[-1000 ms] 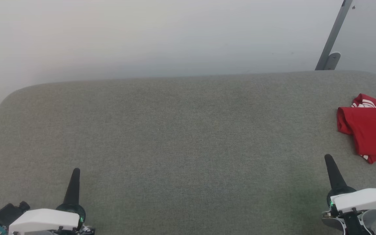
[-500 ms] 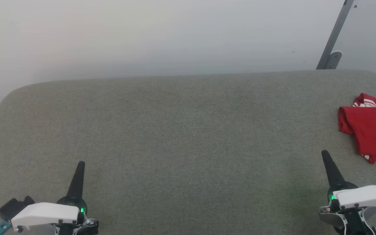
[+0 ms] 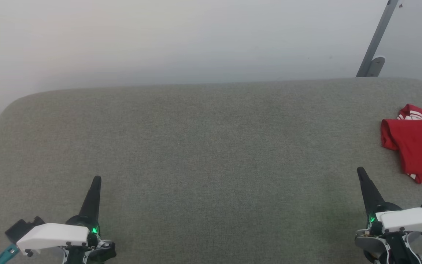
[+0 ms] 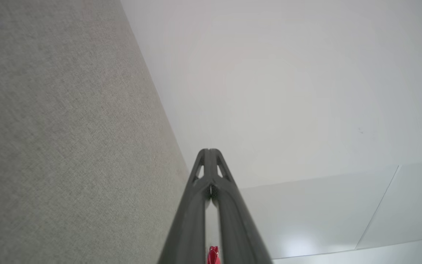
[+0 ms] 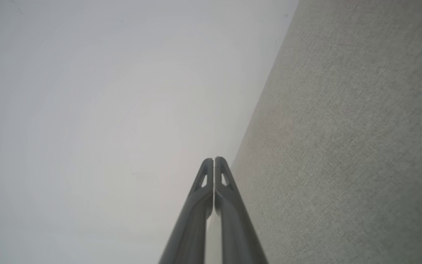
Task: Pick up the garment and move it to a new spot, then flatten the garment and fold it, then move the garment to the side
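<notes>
The grey fabric-covered surface (image 3: 211, 146) took up most of the head view, its rounded far edge meeting a pale wall (image 3: 159, 36); its near side and right end ran out of the picture. The garment (image 3: 416, 146) lay on that surface at the far right, a flat, folded red bundle with white-striped trim showing at its top and at its lower edge. The picture's right edge cut it off (how far it reached past that edge could not be told).

The right gripper (image 3: 360, 170) stood at the lower right, near the garment but apart from it, and the left gripper (image 3: 96, 179) at the lower left, well apart from it. Each had its two dark fingers pressed together to a single point, with nothing held between them; both wrist views showed the tips meeting. Neither tip touched the fabric below.

A grey metal strut (image 3: 377, 36) slanted up the wall at the upper right, its top cut off. In the left wrist view, a red sliver of the garment (image 4: 213, 255) showed through the slit between the fingers.
</notes>
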